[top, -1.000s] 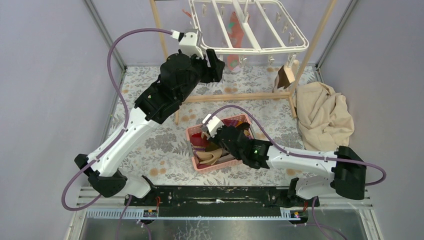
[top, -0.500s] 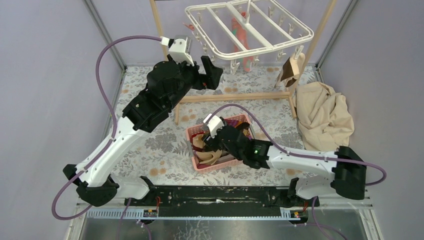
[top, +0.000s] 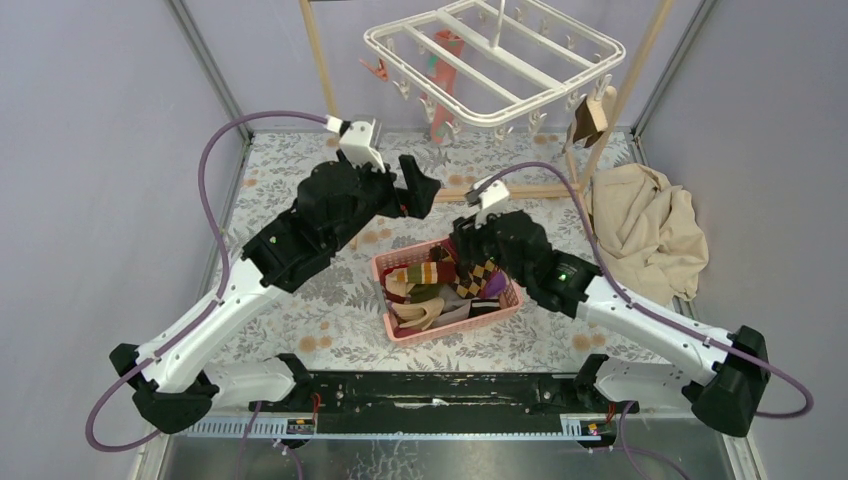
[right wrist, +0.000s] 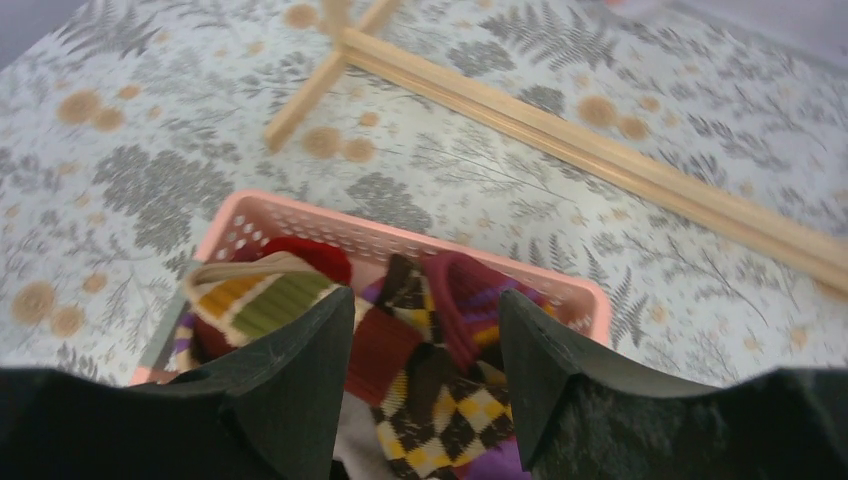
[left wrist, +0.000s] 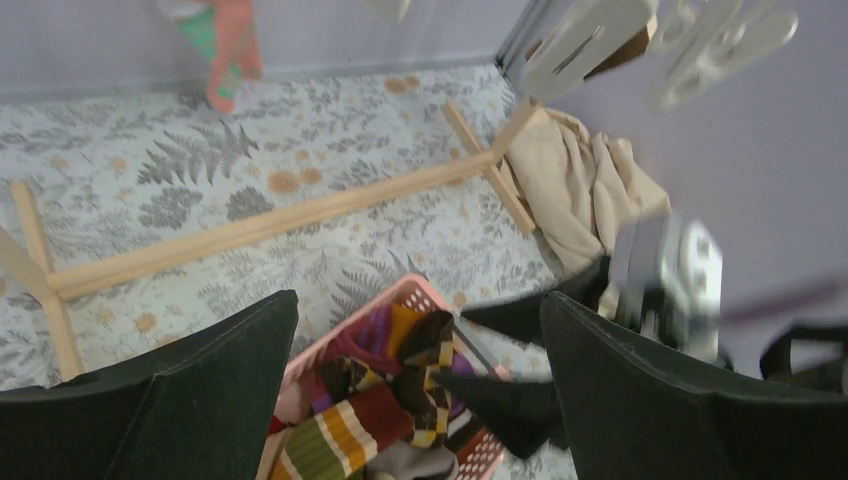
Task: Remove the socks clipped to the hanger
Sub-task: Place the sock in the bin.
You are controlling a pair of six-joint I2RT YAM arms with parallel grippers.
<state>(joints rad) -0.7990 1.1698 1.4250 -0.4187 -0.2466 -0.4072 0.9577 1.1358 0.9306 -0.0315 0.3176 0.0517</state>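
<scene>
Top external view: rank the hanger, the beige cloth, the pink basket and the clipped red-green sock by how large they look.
1. hanger, though it hangs nearer the camera, which inflates it.
2-3. beige cloth and pink basket look about alike; not ranked.
4. red-green sock.

A pink plastic basket sits at centre frame on the fern-printed table cover; a crumpled beige cloth lies at the right; a wooden rail frame crosses the upper middle, its posts rising toward the top edge.
</scene>
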